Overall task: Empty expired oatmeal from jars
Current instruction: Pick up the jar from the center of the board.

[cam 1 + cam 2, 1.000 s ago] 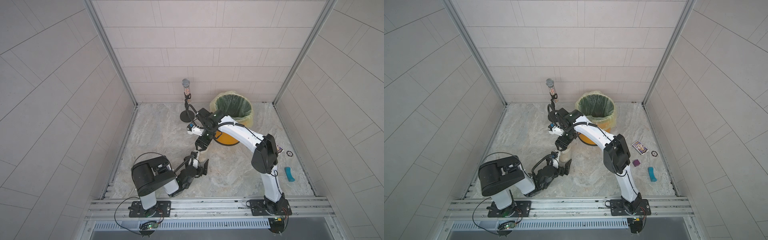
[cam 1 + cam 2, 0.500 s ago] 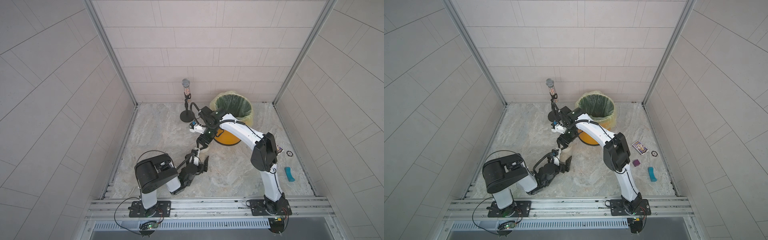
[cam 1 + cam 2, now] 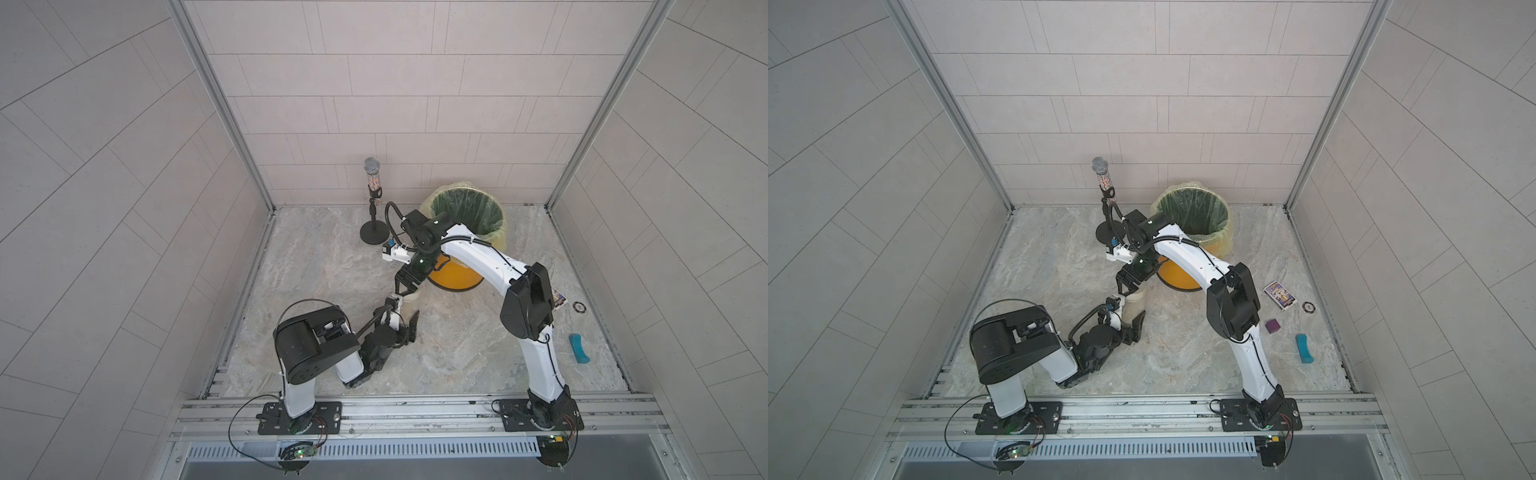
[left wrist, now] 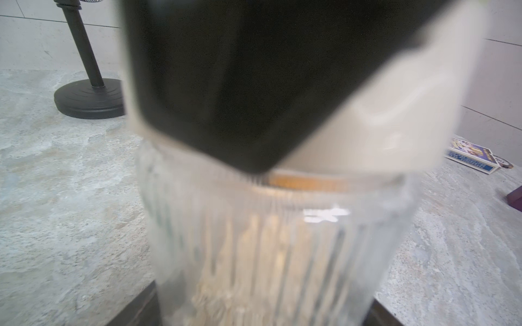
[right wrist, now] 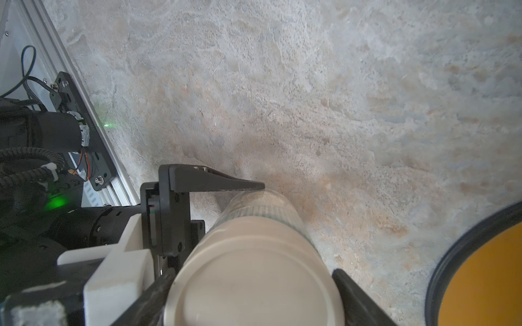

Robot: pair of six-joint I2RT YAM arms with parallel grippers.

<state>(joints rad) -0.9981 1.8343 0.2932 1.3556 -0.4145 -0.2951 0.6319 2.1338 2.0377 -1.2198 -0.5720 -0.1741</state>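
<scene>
Right pincer [image 3: 407,289] is clamping the lid [image 5: 254,268] of the jar [image 3: 1133,307] near-left of the bin [image 3: 457,279]; left pincer [image 3: 404,315] is straddling it, grip unclear; only the left wrist view is showing oatmeal [image 4: 226,282].

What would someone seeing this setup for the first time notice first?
Centre stage, both grippers meet at a small clear jar: the right gripper clamps its cream lid from above while the left gripper flanks the glass body. Behind them at the back stands an orange bin lined with a yellow-green bag, a microphone beside it.
</scene>
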